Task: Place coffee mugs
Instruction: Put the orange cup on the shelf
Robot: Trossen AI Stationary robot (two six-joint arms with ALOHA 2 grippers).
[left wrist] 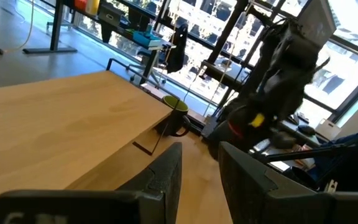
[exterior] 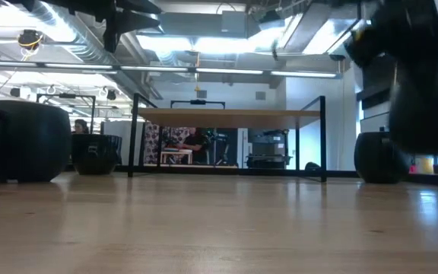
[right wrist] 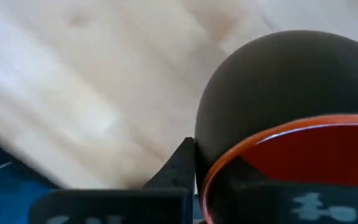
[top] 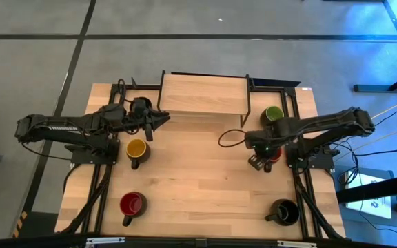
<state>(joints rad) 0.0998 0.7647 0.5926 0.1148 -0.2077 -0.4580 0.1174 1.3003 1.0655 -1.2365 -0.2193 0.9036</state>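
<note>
Overhead layout: five coffee mugs show around a wooden table (top: pixel 198 172) with a raised wooden shelf (top: pixel 202 94) at its far edge.
Right gripper (top: pixel 262 161): it hangs over the table's right side, closed on a red-lined mug (right wrist: pixel 291 130); the right wrist view shows one finger (right wrist: pixel 179 165) against the mug's black outer wall and another inside the red rim (the overhead view shows only a sliver of red there (top: pixel 274 156)).
Left gripper (left wrist: pixel 197 171): it sits at the shelf's left front corner, its fingers narrowly parted with nothing between them.
Green-lined mug (top: pixel 273 115): it stands on the table just right of the shelf; the left wrist view catches it past the shelf's edge, handle pointing to the right.
Yellow-lined mug (top: pixel 136 149): it stands on the left side, near the left arm.
Second red-lined mug (top: pixel 132 204): near the front left corner.
Black-lined mug (top: pixel 284 211): near the front right corner.
Table-height view: only black outsides show, so no lining colours can be told; a large mug (exterior: pixel 25 141) sits at the left edge, with people in the room behind.
</note>
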